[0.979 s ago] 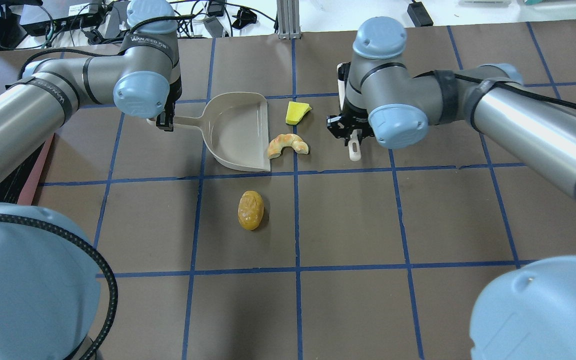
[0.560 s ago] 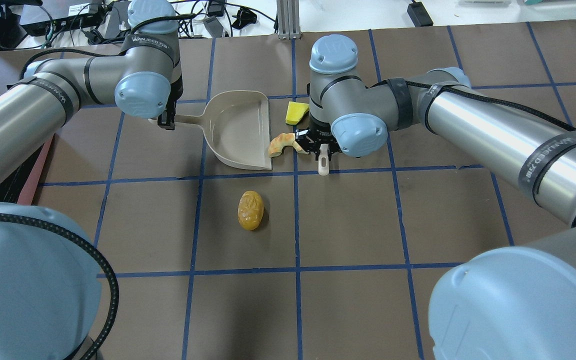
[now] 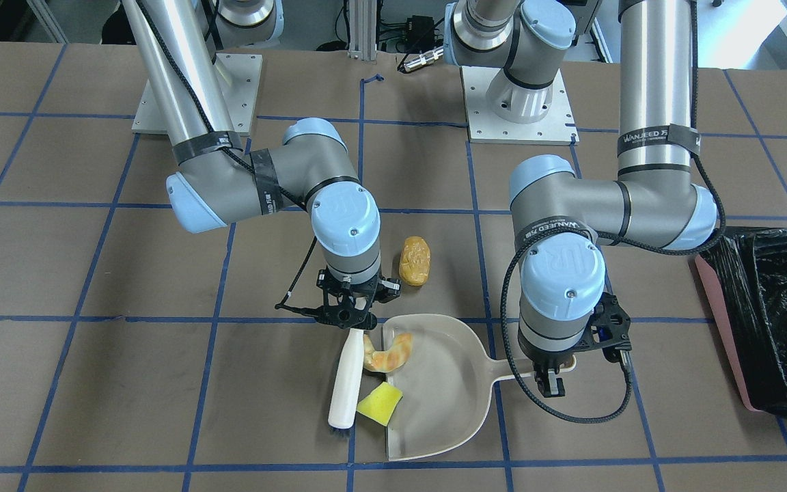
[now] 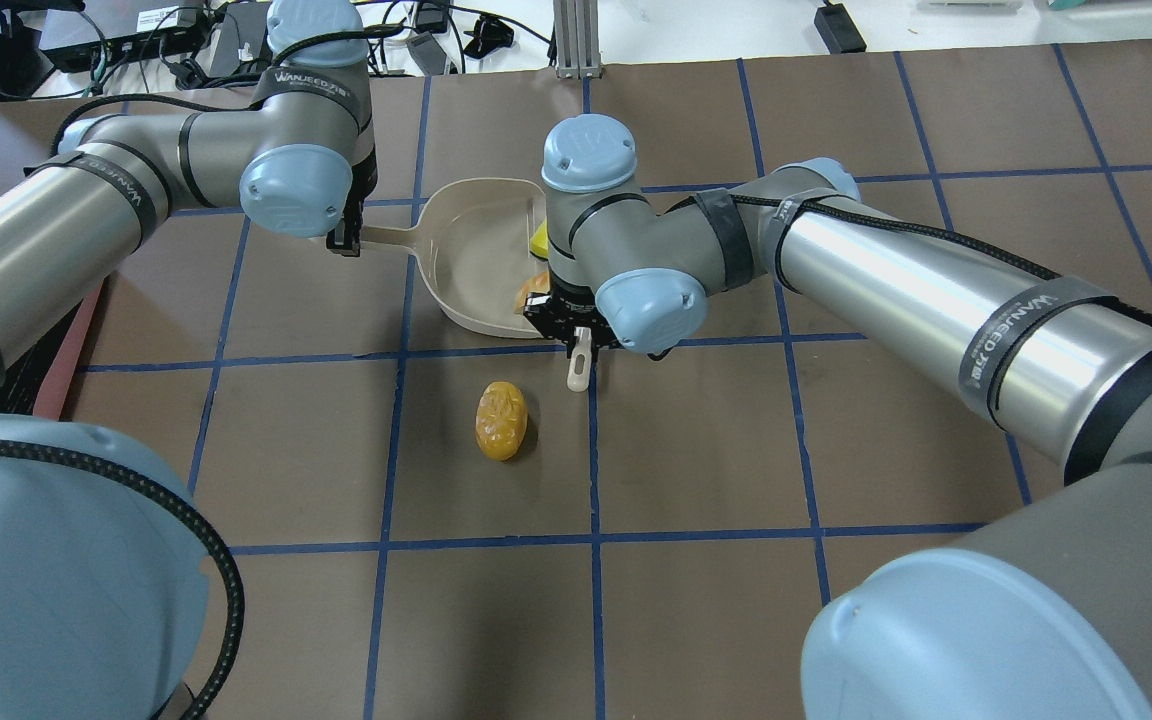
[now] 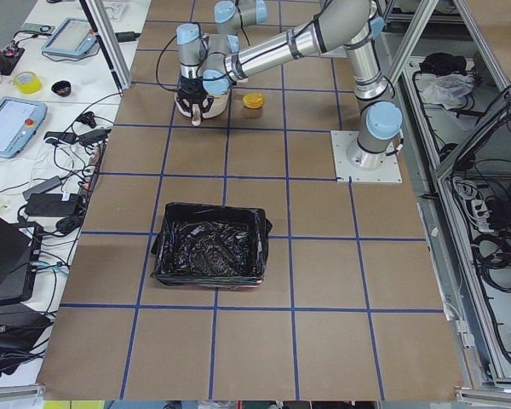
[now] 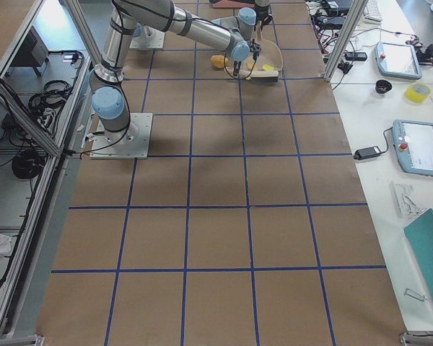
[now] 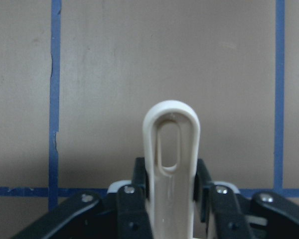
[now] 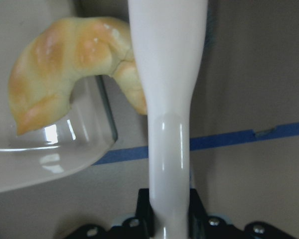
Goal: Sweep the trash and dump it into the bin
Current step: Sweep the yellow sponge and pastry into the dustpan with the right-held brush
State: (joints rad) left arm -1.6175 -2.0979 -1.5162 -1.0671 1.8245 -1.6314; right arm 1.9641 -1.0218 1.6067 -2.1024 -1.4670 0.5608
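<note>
My left gripper (image 3: 549,384) (image 4: 343,240) is shut on the handle (image 7: 172,164) of the beige dustpan (image 3: 445,410) (image 4: 466,270), which is tilted, its mouth on the table and its handle held up. My right gripper (image 3: 349,316) (image 4: 569,335) is shut on a white brush (image 3: 346,379) (image 8: 169,74) held along the dustpan's mouth. The croissant (image 3: 387,352) (image 8: 65,64) lies across the pan's lip against the brush. The yellow sponge (image 3: 380,403) (image 4: 539,240) sits at the lip too. The bread roll (image 3: 415,260) (image 4: 501,420) lies on the table, apart from the pan. The bin (image 3: 769,314) (image 5: 209,243) stands off to my left.
The table is brown paper with a blue tape grid. The two arm bases (image 3: 520,102) are bolted at the robot's side. Cables and devices lie beyond the table's far edge (image 4: 436,30). The bin's pink edge (image 4: 76,340) shows at the left in the overhead view.
My right arm has swept left with the brush, pushing the croissant and the sponge to the dustpan's lip. The left gripper and dustpan have barely shifted. The bread roll has not moved.
</note>
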